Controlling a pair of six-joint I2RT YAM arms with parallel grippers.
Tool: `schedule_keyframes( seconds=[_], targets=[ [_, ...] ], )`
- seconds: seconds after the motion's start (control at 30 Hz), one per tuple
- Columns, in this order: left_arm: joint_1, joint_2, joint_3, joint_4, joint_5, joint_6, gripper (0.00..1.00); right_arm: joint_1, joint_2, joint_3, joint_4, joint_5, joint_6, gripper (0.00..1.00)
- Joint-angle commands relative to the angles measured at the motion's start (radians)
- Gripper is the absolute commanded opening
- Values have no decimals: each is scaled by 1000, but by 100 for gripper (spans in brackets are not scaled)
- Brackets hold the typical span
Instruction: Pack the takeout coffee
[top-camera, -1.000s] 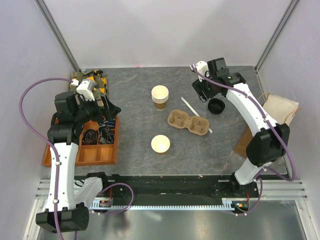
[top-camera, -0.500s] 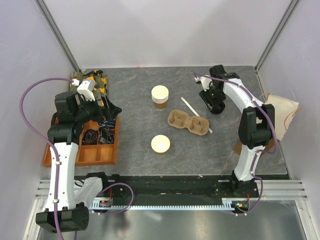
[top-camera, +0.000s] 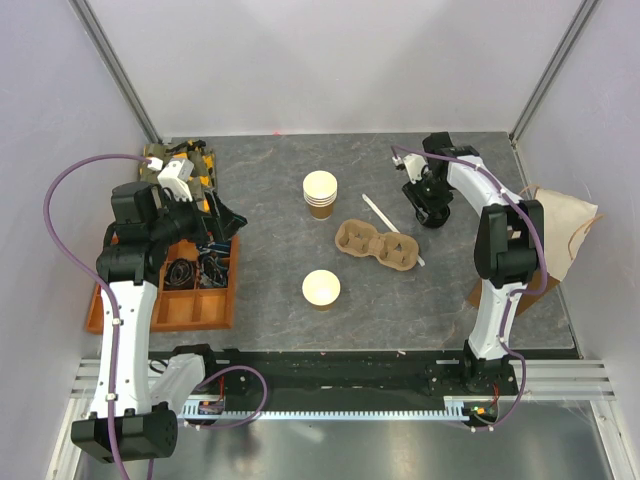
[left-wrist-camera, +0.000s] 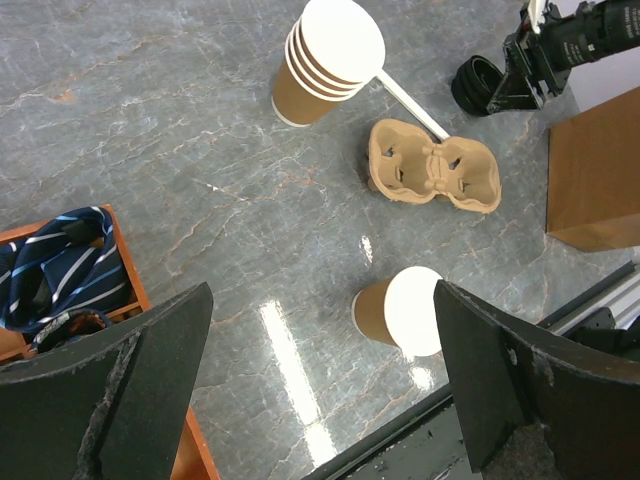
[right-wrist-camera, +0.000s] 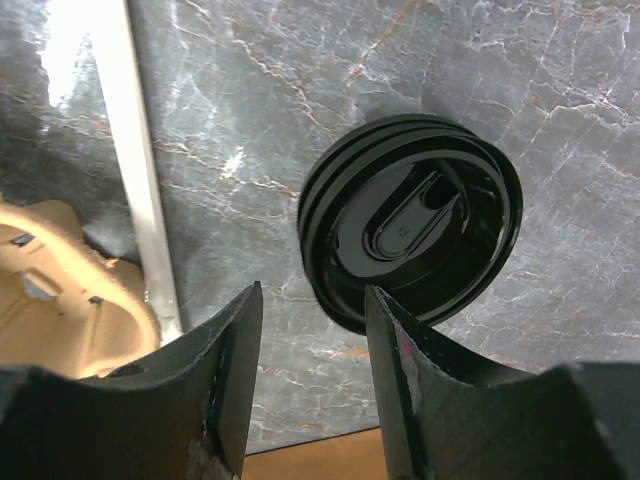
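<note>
Lowered since a second ago, the right gripper (right-wrist-camera: 310, 300) straddles the rim of the black lid (right-wrist-camera: 410, 235) near the worktop's far right corner, jaws narrowed but apart; the brown cup (top-camera: 321, 288) stands upright toward the near edge; left gripper (left-wrist-camera: 320, 320) gapes wide.

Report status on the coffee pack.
Left gripper open, empty. Right gripper open over black lid rim. Cup unlidded. Stirrer beside lid, not blocking.

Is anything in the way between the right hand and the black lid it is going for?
Nothing visible does. The right hand hangs open just above the near edge of the black lid. The white stir stick and the cardboard cup carrier lie off to the side, not touching the lid.
</note>
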Motion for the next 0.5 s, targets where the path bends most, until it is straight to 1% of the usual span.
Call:
schedule_keyframes(
  seconds=[0.0,0.2,0.47],
  targets=[
    [4,-2,3,32,39,13,100,-15,25,45,21,-18,-25,53],
    [4,1,1,35,44,13,100,-22,48,61,29,-24,-33,52],
    [4,1,-5,38,43,14,100,-32,49,66,26,-30,-36,42]
  ],
)
